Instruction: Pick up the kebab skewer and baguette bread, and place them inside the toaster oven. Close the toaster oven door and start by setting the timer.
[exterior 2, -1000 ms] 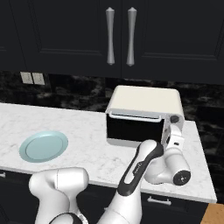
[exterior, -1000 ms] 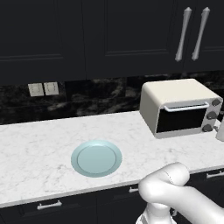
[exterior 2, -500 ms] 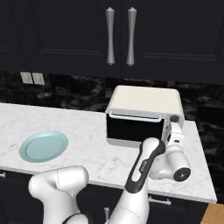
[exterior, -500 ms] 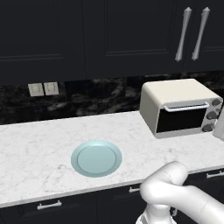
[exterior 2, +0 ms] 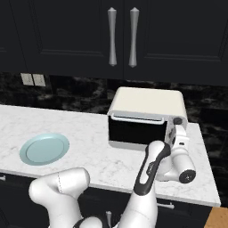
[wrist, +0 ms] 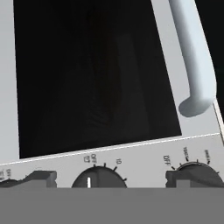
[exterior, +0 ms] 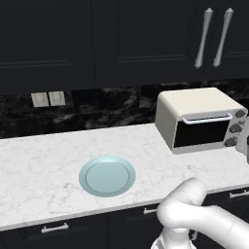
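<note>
The cream-white toaster oven (exterior: 194,107) (exterior 2: 149,104) stands on the counter at the right. Its dark glass door (exterior: 202,133) (exterior 2: 136,130) (wrist: 92,74) is shut, with the pale bar handle (wrist: 194,57) along one edge. My gripper (exterior 2: 171,132) (exterior: 244,146) (wrist: 109,180) is right at the oven's knob column and open. In the hand view its fingertips (wrist: 41,177) stand wide apart on either side of the middle knob (wrist: 98,177). The kebab skewer and the baguette bread are hidden. The glass is too dark to see inside.
A pale blue plate (exterior: 107,176) (exterior 2: 44,148) with nothing on it lies on the white marble counter (exterior: 44,160), left of the oven. Dark upper cabinets with silver handles (exterior 2: 121,36) hang above. The counter ends just right of the oven (exterior 2: 209,178).
The forearm has shifted slightly. The hand stays at the oven's knobs with the jaws equally wide.
</note>
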Available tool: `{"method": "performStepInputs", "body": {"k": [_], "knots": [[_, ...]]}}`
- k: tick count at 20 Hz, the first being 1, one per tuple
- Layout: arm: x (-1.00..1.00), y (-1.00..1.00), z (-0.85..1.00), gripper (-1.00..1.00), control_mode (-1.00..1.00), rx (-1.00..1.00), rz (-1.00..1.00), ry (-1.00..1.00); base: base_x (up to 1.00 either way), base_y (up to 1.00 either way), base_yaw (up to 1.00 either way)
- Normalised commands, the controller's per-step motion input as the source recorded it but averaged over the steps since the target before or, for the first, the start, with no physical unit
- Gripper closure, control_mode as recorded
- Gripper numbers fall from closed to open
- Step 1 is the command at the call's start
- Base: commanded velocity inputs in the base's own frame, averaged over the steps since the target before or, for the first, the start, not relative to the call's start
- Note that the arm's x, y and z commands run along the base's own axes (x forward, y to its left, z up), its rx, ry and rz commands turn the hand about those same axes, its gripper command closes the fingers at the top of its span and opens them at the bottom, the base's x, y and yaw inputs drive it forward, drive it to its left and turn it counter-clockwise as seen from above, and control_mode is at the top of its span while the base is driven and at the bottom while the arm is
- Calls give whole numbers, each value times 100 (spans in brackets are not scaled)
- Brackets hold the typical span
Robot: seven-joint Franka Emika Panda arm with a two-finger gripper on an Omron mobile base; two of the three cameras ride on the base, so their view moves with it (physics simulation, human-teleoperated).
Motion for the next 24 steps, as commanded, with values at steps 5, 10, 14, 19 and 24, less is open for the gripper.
{"method": "performStepInputs", "body": {"k": [5,10,14,19,24], "knots": [[20,-7,-13,-100,-100,-5,0,0,0,0,0],[18,0,-18,-100,-100,-3,0,0,0,0,0],[9,0,-11,-100,-100,-1,0,-1,0,0,0],[12,-2,-3,-100,-100,-1,-1,-2,0,0,0],[12,-8,-2,-100,-100,0,-1,0,0,0,0]]}}
